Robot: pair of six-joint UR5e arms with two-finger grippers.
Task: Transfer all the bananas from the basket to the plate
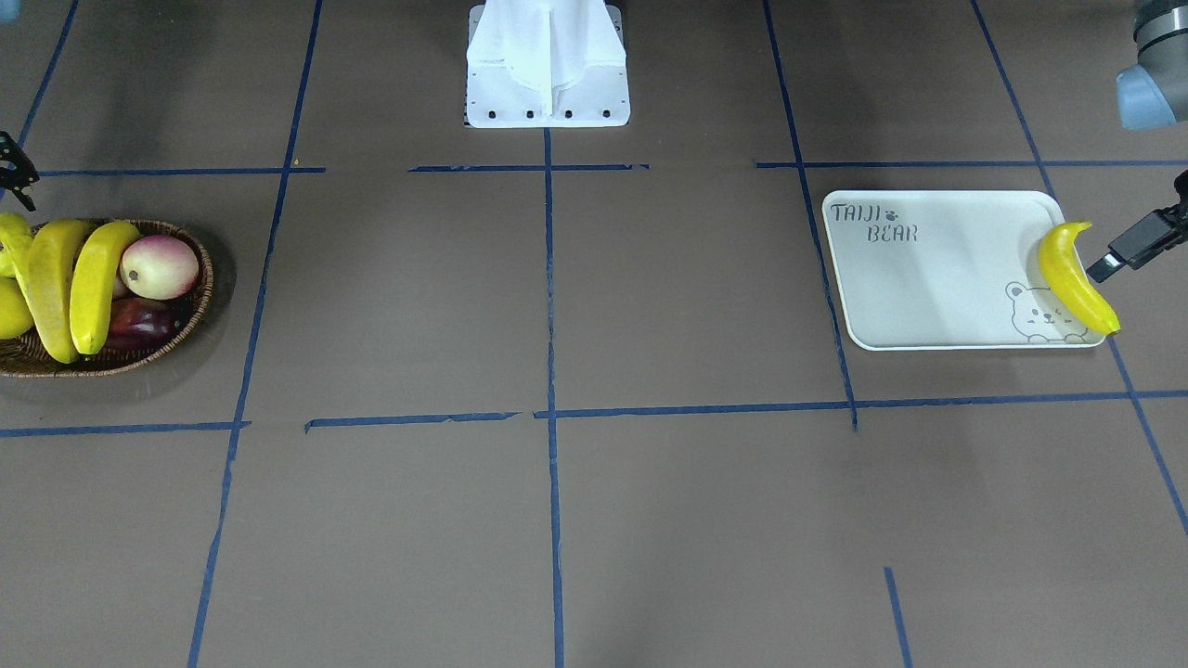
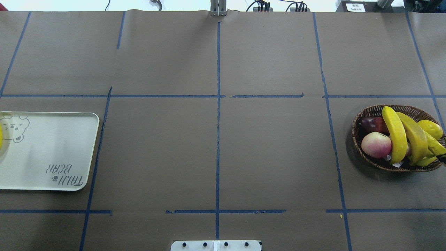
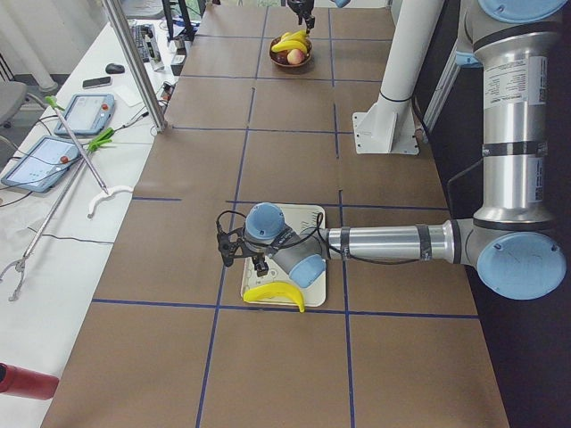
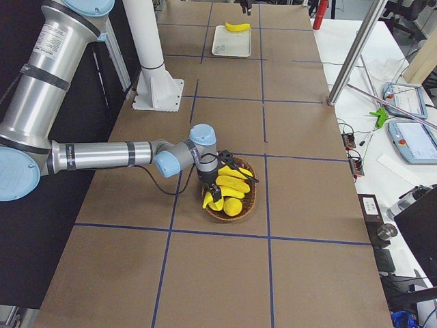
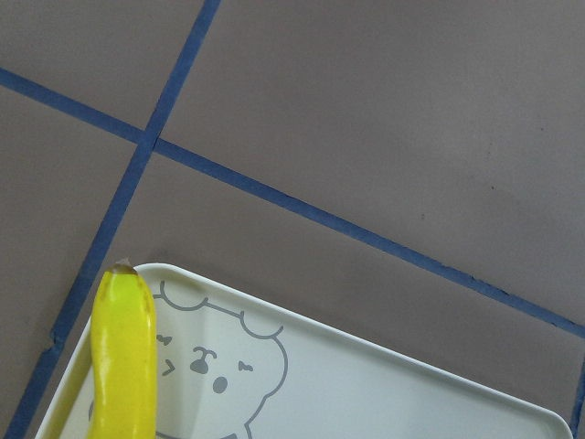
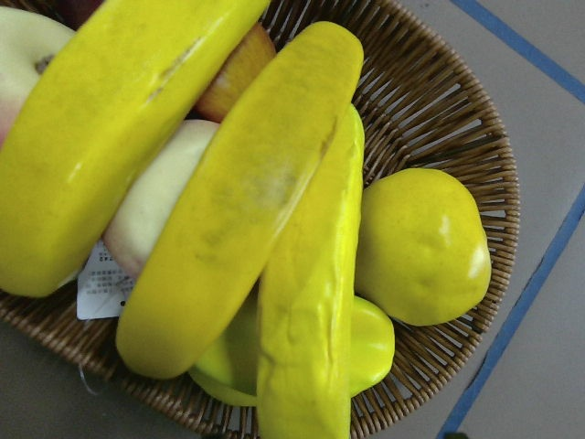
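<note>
Seen from across the table, one banana [image 1: 1075, 278] lies along the bear end of the plate [image 1: 928, 278], its lower tip over the rim. The left pincer [image 1: 1114, 258] sits just beside it, not touching. Only one dark finger shows, so I cannot tell how wide it stands. At the far end the basket [image 1: 176, 334] holds three bananas [image 1: 97, 278]. The right pincer [image 1: 13, 176] is cut off at the picture's edge, so its opening cannot be told either.

From overhead, plate and basket sit well apart at opposite ends of the table [image 2: 216, 157].

From the left end, the near arm's wrist hangs low over the plate.

From the right end, the near arm's wrist hangs over the basket.

The left wrist camera shows the banana beside the bear drawing [image 5: 206, 361].

The right wrist camera shows the bananas lying over a yellow pear-like fruit [image 6: 420, 247].
</note>
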